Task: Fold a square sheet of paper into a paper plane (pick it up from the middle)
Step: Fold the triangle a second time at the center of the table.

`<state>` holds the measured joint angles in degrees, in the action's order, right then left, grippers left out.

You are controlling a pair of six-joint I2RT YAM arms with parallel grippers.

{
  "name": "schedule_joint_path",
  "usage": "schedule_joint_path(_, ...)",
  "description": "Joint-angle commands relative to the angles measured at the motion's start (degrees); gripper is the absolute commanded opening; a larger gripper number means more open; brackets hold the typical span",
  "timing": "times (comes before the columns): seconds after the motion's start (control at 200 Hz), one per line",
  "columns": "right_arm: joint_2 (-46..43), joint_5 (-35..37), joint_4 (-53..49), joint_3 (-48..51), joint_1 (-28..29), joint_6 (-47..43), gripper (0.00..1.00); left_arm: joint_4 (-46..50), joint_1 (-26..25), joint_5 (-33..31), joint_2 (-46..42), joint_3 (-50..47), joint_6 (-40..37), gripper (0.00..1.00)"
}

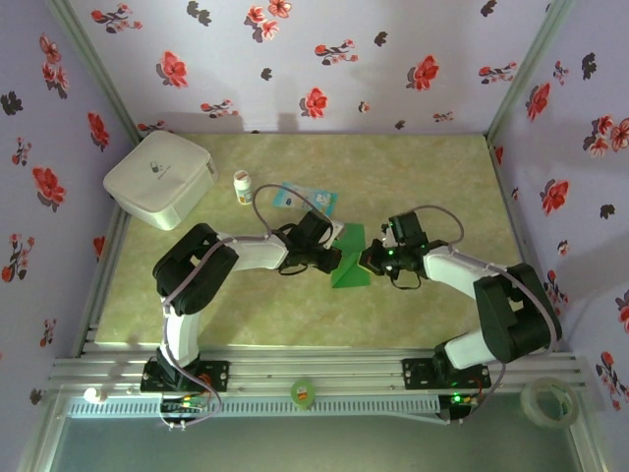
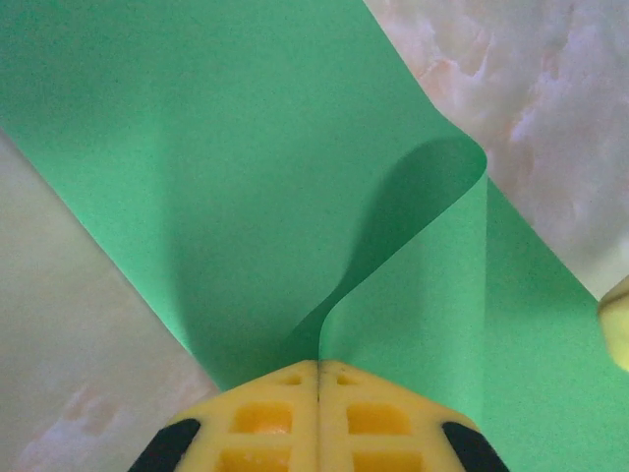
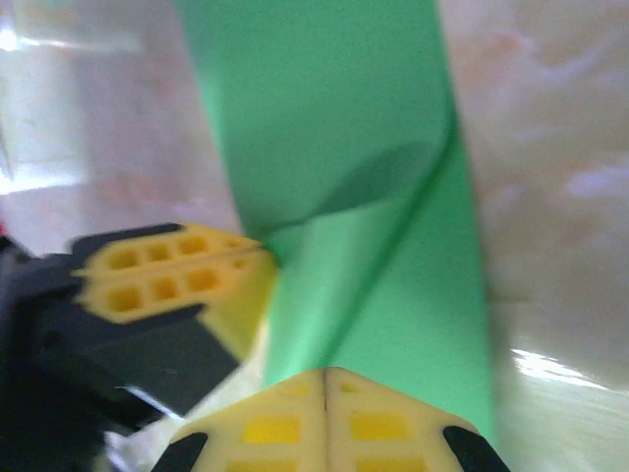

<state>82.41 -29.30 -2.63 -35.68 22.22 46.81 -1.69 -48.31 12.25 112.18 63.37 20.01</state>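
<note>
On the marbled table [image 1: 432, 177], the square sheet of paper [image 1: 351, 261] lies mid-table between your two arms, partly folded, with one flap curling up. It looks light, thin and floppy, and probably slick on that top, so take it gently by an edge or the raised flap. Your left gripper [image 2: 318, 366] is pressed together, pinching the flap. Your right gripper [image 3: 326, 372] is pressed together at the sheet's edge; you cannot tell whether it nips paper.

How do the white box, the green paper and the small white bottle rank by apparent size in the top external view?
1. white box
2. green paper, partly covered
3. small white bottle
</note>
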Motion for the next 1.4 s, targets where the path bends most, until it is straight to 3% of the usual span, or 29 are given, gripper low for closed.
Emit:
schedule_joint_path(0.0, 0.1, -3.1, 12.0, 3.3, 0.0, 10.2, 0.00, 3.2, 0.5, -0.1, 2.3, -0.4, 1.3, 0.00)
schedule_joint_path(0.88, 12.6, -9.5, 26.4, 2.8, 1.9, 17.6, 0.00, 4.5, 0.5, 0.5, 3.2, 0.1, 0.8, 0.00)
schedule_joint_path(1.395, 13.6, -3.2, 19.7, 5.4, 1.2, 16.2, 0.00, 5.1, 0.5, 1.0, 3.8, 0.3, -0.1, 0.00)
